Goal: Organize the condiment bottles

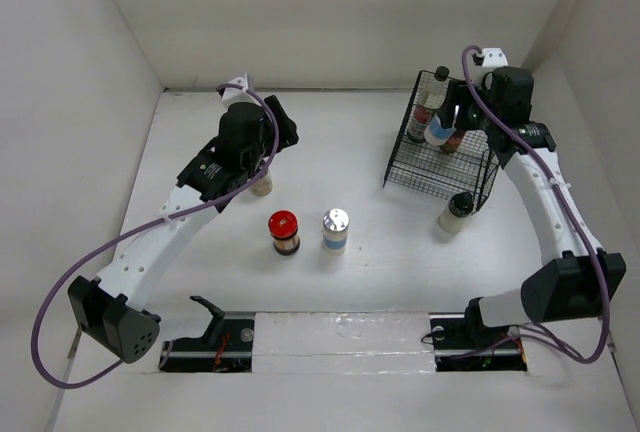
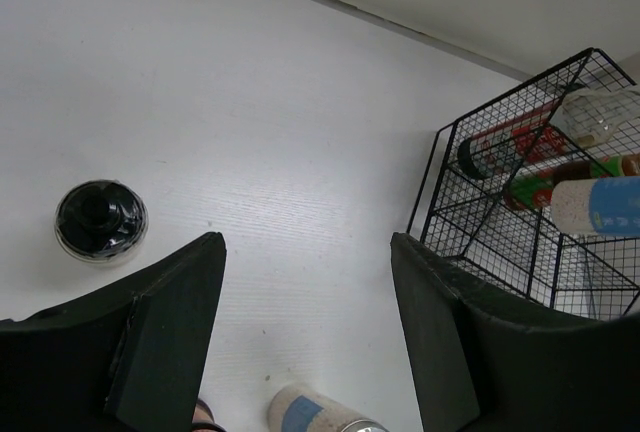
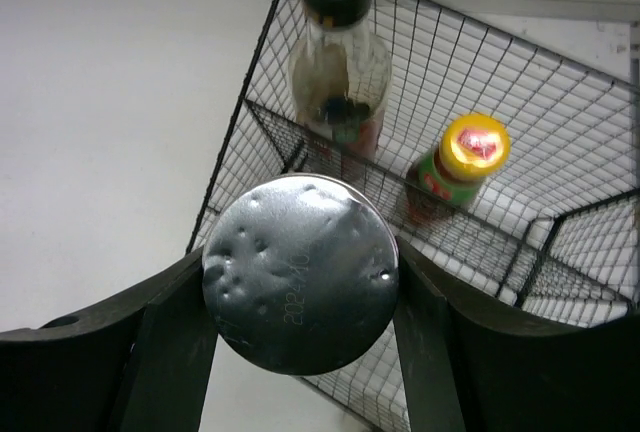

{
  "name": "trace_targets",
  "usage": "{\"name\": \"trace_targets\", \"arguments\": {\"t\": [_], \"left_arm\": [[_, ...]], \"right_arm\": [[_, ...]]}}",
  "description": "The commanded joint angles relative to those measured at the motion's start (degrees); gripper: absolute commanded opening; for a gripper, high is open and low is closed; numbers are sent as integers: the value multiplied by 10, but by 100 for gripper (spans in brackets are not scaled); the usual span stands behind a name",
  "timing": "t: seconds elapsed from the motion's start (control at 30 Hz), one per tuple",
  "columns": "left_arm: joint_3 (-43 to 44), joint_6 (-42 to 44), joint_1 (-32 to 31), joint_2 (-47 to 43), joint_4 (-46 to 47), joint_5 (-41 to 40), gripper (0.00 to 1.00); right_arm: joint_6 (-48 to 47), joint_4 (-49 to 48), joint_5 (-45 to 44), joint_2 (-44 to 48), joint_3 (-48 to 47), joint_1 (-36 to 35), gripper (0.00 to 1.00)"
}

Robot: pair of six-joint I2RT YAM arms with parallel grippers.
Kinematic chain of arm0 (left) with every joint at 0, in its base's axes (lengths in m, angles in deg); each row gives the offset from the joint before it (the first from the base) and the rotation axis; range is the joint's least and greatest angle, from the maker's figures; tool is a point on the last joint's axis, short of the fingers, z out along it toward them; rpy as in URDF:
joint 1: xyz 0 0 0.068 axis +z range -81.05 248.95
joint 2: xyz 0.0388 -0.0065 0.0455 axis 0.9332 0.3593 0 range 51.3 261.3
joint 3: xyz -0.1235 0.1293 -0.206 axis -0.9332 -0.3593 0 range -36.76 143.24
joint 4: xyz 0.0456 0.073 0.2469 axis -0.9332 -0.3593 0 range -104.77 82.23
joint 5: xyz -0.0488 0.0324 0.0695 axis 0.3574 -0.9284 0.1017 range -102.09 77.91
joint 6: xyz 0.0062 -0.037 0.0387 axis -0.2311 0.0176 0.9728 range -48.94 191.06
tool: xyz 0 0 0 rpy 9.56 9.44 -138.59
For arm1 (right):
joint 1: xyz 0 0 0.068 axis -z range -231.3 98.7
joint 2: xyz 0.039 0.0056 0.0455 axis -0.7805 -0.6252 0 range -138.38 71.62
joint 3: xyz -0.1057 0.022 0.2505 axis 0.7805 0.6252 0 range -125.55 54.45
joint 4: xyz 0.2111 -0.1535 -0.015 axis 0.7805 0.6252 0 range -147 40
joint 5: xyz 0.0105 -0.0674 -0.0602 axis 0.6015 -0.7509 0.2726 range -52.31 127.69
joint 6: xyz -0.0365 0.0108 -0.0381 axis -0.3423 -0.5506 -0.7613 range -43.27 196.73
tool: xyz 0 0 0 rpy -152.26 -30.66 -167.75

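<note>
My right gripper (image 1: 447,120) is shut on a silver-lidded blue-labelled bottle (image 1: 439,131) and holds it over the black wire rack (image 1: 405,174); its silver lid (image 3: 300,272) fills the gap between the fingers (image 3: 170,352). In the rack stand a tall clear black-capped bottle (image 3: 336,52) and a small red sauce bottle (image 3: 458,159). My left gripper (image 1: 283,134) is open and empty (image 2: 308,252) above the table. A pale dark-capped bottle (image 1: 262,184) stands just beside it (image 2: 100,220). A red-lidded dark jar (image 1: 284,232) and a second silver-lidded bottle (image 1: 335,229) stand mid-table.
Another pale dark-capped bottle (image 1: 455,212) stands on the table just outside the rack's near corner. White walls enclose the table on the left, back and right. The rack's wire side (image 2: 470,212) shows to the right in the left wrist view.
</note>
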Motion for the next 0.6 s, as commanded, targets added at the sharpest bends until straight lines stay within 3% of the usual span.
{"name": "trace_targets", "arguments": {"t": [0.0,0.5,0.57], "left_arm": [[17,7,-1,-7,11,-1,63],[17,13,-1,-12,6,-17,63],[17,13,-1,-12,6,-17,63]], "right_arm": [[-6,-93,19,-14,-30,-2,29],[-22,-149,18,-117,3,-43,28],[-22,-149,18,-124,10,-48,32]]}}
